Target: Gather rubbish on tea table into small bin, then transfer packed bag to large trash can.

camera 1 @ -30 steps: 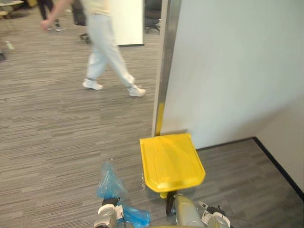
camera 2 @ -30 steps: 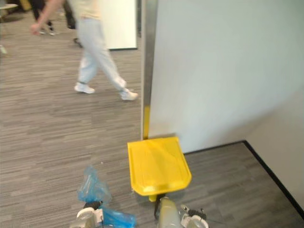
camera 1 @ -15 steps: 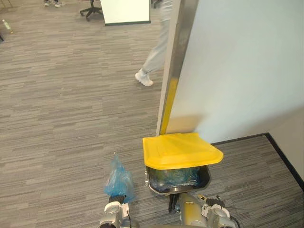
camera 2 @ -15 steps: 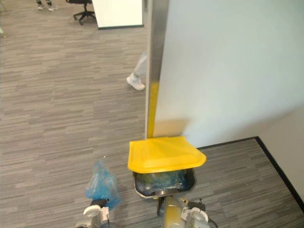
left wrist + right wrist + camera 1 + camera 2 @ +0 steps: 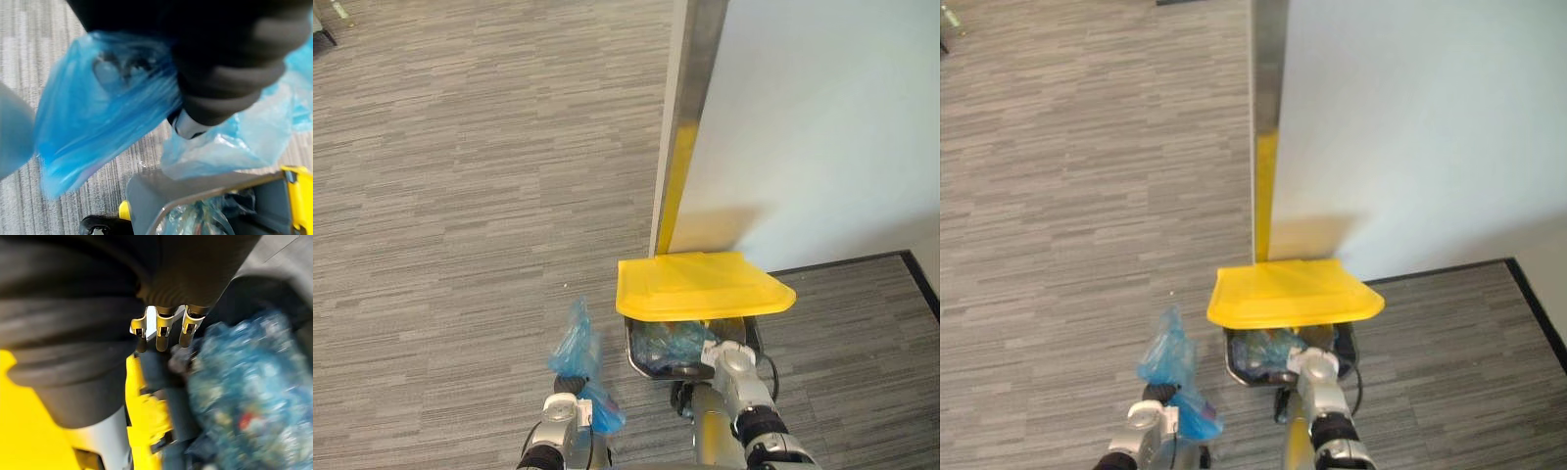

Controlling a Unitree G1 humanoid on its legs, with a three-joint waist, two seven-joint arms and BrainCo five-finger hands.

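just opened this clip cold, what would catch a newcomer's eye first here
The bright yellow plastic lid stands raised over the grey trash can, against the white wall panel. Just left of the can, the left hand grips a translucent blue plastic bag. The right hand is at the can's mouth, under the lid.

Grey striped carpet [image 5: 460,196] spreads wide beyond the left hand [image 5: 563,403] and off to its left. Ahead of the right hand [image 5: 724,357] rises a pale, partly shadowed wall [image 5: 822,127], edged by a metal strip [image 5: 690,88]. Black skirting [image 5: 847,261] runs along its foot.
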